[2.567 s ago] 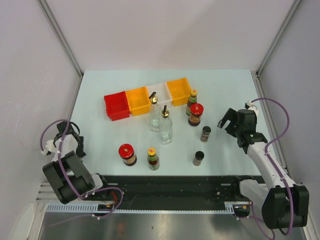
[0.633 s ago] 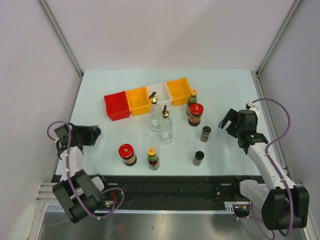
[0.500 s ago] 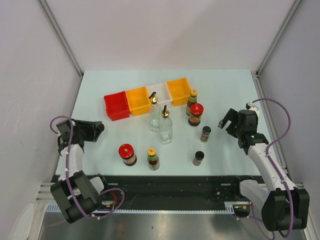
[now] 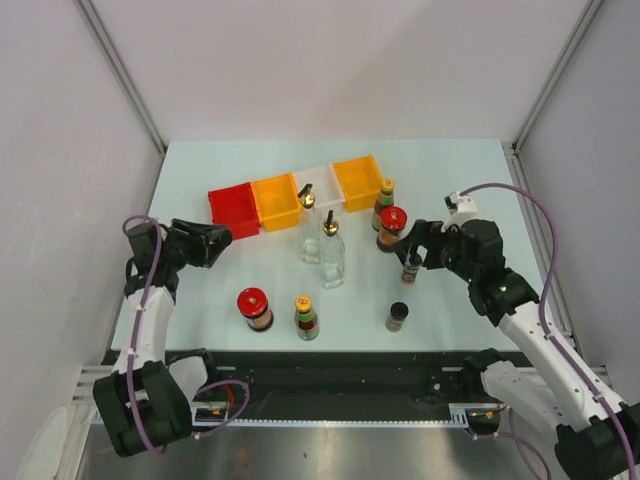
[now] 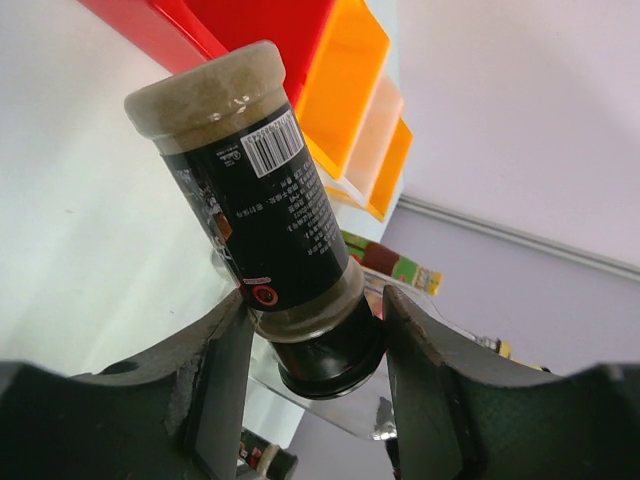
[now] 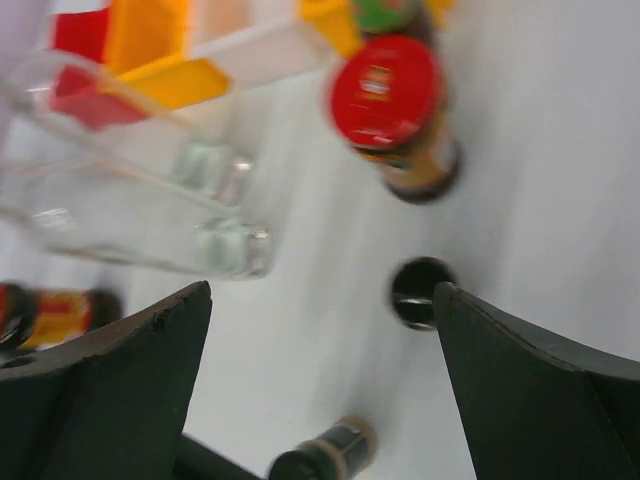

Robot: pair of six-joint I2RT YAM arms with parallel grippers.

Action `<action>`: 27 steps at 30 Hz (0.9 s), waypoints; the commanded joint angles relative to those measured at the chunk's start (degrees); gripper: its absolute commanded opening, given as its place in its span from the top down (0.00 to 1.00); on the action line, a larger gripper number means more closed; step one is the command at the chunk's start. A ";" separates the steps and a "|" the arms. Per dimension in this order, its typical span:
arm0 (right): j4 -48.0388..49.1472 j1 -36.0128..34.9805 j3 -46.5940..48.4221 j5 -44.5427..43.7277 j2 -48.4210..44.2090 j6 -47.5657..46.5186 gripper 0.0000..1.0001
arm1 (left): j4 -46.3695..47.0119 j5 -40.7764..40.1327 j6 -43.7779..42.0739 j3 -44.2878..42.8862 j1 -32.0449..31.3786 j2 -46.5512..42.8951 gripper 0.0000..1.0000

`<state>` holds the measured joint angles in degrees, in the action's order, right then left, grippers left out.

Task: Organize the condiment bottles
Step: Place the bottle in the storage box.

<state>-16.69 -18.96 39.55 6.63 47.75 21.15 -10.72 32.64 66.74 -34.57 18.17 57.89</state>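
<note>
My left gripper (image 4: 207, 243) is shut on a black-capped shaker (image 5: 260, 210), pinched at its cap end and held off the table near the red bin (image 4: 232, 210). My right gripper (image 4: 412, 246) hangs open above another shaker (image 4: 411, 268), whose black cap (image 6: 420, 292) shows close to the right finger (image 6: 540, 390). A third shaker (image 4: 397, 317) stands nearer the front. Two clear glass bottles (image 4: 308, 222) (image 4: 332, 258) stand mid-table. One red-lidded jar (image 4: 391, 228) is beside a yellow-capped sauce bottle (image 4: 385, 198). The other jar (image 4: 254, 308) and sauce bottle (image 4: 306, 317) stand at the front.
A row of bins runs along the back: red, orange (image 4: 276, 200), white (image 4: 318, 184), orange (image 4: 357, 180). The arms' black base rail (image 4: 330, 375) lies along the table's near edge. The enclosure's walls stand close on both sides.
The left arm has unfolded and swung right toward the red bin, carrying the shaker. The right arm has reached left, from the table's right side to above the shaker by the red-lidded jar.
</note>
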 commanded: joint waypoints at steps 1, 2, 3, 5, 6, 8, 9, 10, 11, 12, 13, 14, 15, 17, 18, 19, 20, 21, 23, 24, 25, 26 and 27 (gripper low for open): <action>4.73 -7.92 7.46 5.32 -2.83 -4.53 0.02 | 1.85 1.55 5.68 -1.99 -2.44 -3.57 1.00; 5.60 -9.41 8.08 5.32 -3.18 -4.45 0.02 | 0.80 0.50 5.68 -3.13 -2.70 -4.79 1.00; 5.96 -12.82 8.78 5.23 -3.27 -4.71 0.01 | -0.69 0.06 5.59 -3.66 -3.49 -5.41 1.00; 7.36 -16.70 10.45 4.01 -3.36 -5.15 0.01 | -2.45 -1.00 5.86 -4.37 -4.11 -7.77 1.00; 7.63 -20.81 10.98 3.04 -3.19 -5.41 0.01 | -3.51 -1.79 6.38 -4.63 -4.72 -8.83 1.00; 8.60 -25.66 12.65 -0.37 -2.49 -6.55 0.01 | -3.95 -1.88 7.17 -4.46 -4.99 -11.20 1.00; 9.04 -30.56 13.18 -1.61 -1.35 -6.82 0.01 | -4.74 -1.53 7.35 -4.46 -4.99 -11.74 0.99; 9.56 -32.96 14.23 -2.67 -0.64 -7.52 0.01 | -4.75 -1.36 7.53 -4.46 -5.08 -12.18 1.00; 10.96 -35.24 14.67 -5.11 0.23 -7.78 0.00 | -5.01 -1.01 7.53 -4.72 -5.25 -12.45 1.00; 11.93 -37.96 15.20 -6.27 2.50 -8.22 0.00 | -5.62 -0.74 7.53 -4.81 -5.52 -12.88 1.00; 13.16 -42.26 15.64 -8.28 3.57 -8.49 0.00 | -5.71 -0.39 7.61 -4.90 -5.69 -13.15 1.00; 15.96 -44.47 16.34 -10.22 5.15 -9.36 0.00 | -5.71 -0.39 7.96 -4.90 -5.95 -13.50 1.00; 18.25 -46.15 16.61 -10.85 6.56 -9.98 0.00 | -5.89 -0.21 8.23 -4.98 -6.57 -14.20 1.00; 23.16 -49.32 17.92 -12.17 12.00 -10.68 0.00 | -6.15 -0.39 8.49 -5.25 -7.27 -14.82 1.00; 24.67 -49.85 18.54 -12.43 13.85 -10.77 0.00 | -6.94 -0.65 8.49 -5.51 -7.80 -15.43 1.00; 26.16 -50.38 19.07 -12.87 18.13 -10.60 0.00 | -7.29 -0.74 8.49 -5.69 -7.89 -15.61 1.00; 29.05 -50.38 19.59 -12.87 19.91 -10.43 0.00 | -7.38 -0.65 8.49 -5.95 -8.06 -15.87 1.00; 30.39 -50.47 20.91 -12.96 22.28 -9.99 0.00 | -7.73 -0.56 8.58 -6.04 -8.24 -16.14 1.00; 33.28 -50.38 22.23 -13.84 27.73 -9.90 0.00 | -8.43 -0.30 8.67 -6.74 -8.59 -16.93 1.00; 34.17 -50.38 23.72 -14.10 29.06 -9.98 0.00 | -8.96 -0.39 8.58 -7.09 -8.77 -17.19 1.00; 35.66 -50.38 24.43 -14.89 32.03 -10.16 0.00 | -9.58 -0.47 8.50 -7.53 -8.94 -17.63 1.00; 36.37 -50.12 25.22 -15.07 33.28 -10.16 0.00 | -10.71 -0.56 8.49 -8.23 -9.29 -17.72 1.00; 36.90 -50.03 26.70 -14.98 34.42 -10.42 0.00 | -11.42 -0.65 8.41 -8.58 -9.56 -17.90 1.00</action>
<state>11.14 -69.17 60.45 -5.37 78.56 11.88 -19.16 31.90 72.20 -38.70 9.72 41.78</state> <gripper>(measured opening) 0.994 0.549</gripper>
